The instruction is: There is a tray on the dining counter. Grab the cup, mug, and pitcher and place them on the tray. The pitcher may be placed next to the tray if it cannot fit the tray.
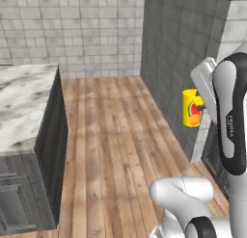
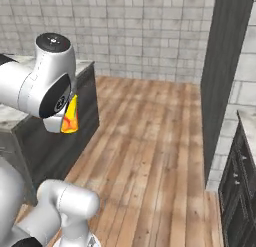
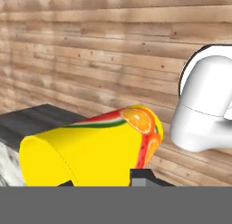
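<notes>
- Cup [image 3: 95,148], bright yellow with fruit print, sits clamped between my gripper [image 3: 103,177] fingers, carried high above the wooden floor [image 1: 111,136].
- Its long axis runs crosswise just ahead of the hand.
- No tray in sight; marble counter [image 1: 24,102] lies off to one side.

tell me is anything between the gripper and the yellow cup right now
Nothing is: the gripper is already shut on the cup, carried in the air above the wooden floor. The tray isn't in view, so that path can't be judged.
</notes>
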